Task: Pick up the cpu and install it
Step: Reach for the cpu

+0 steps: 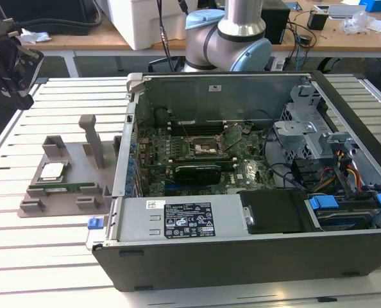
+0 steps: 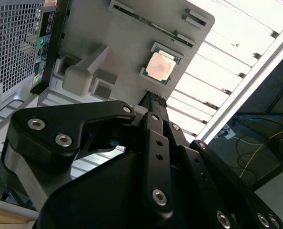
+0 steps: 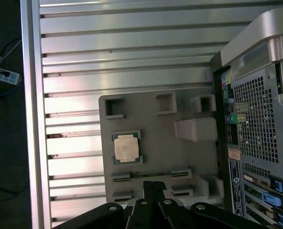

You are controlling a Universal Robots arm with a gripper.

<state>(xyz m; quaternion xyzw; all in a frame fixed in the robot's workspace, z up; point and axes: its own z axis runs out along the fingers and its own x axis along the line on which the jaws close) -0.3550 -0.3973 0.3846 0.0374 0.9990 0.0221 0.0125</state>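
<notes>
The cpu (image 1: 52, 171), a small square chip with a shiny silver top, lies flat in a recess of the grey holder tray (image 1: 81, 160) at the exterior view's left, beside the open computer case. Both wrist views show the cpu (image 2: 160, 67) (image 3: 126, 147) from above, sitting alone in its recess. My black gripper (image 1: 24, 96) hangs high above the tray. Its fingers (image 3: 148, 183) are shut together with nothing between them, and the tips (image 2: 153, 98) stand well above the cpu.
The open computer case (image 1: 254, 256) lies on the slatted table, its motherboard socket (image 1: 206, 151) in the middle. A green memory stick (image 1: 62, 189) rests at the tray's front edge. A grey post (image 1: 91, 138) rises from the tray. The table's rail (image 3: 29, 114) marks its edge.
</notes>
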